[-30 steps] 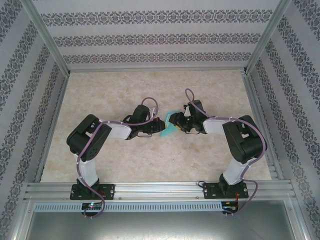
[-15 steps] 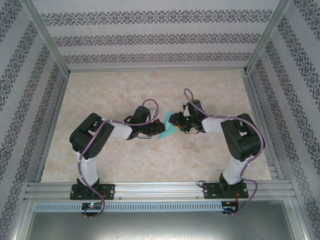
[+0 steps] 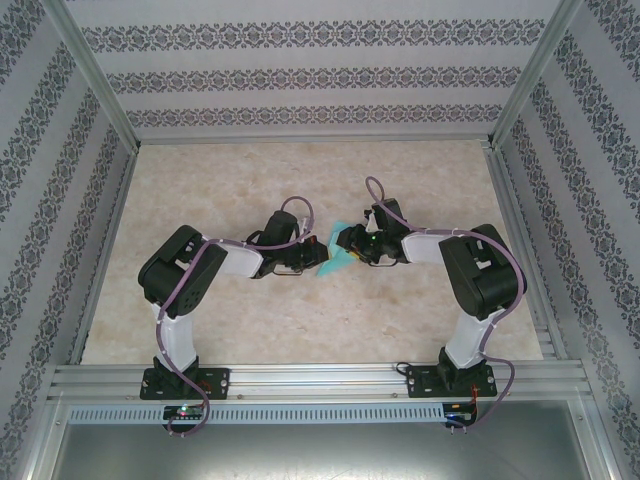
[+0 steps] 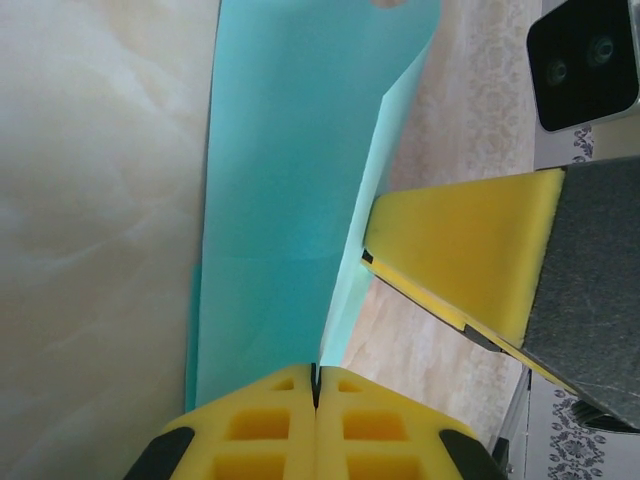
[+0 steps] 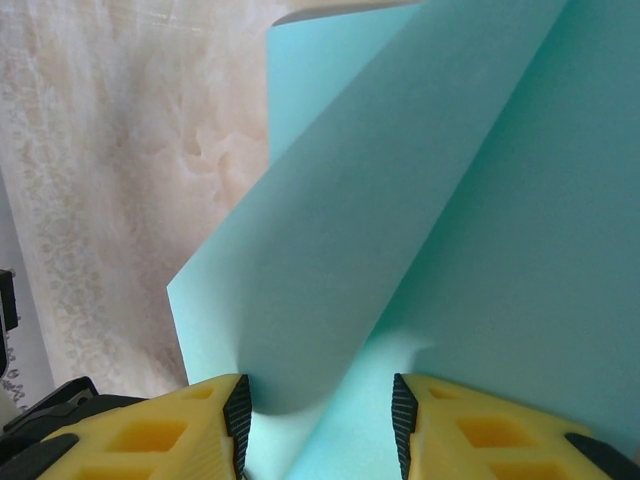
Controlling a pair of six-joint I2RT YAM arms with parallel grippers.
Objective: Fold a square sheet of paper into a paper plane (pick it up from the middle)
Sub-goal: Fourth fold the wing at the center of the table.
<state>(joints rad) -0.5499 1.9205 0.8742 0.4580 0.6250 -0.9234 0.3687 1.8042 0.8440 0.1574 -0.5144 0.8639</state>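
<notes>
Guessing I'm midway, plenty of folds left: thin turquoise paper sheet (image 4: 280, 150) part-folded mid-frame, left gripper (image 4: 315, 385) pinched shut on it, right gripper (image 5: 318, 420) half-open around its curl.

The thin turquoise sheet of paper (image 3: 338, 262), folded into a long layered strip, spans between both pincers. Its lower edge is pinched in the closed left gripper (image 4: 315, 388), and a loose curved fold bulges between the parted fingers of the right gripper (image 5: 318, 425)

Black-and-white jointed arms (image 3: 180, 275), looping mauve cables (image 3: 303, 205), yellow waffle-moulded claw fingers (image 4: 260, 430) on black mounts.
</notes>
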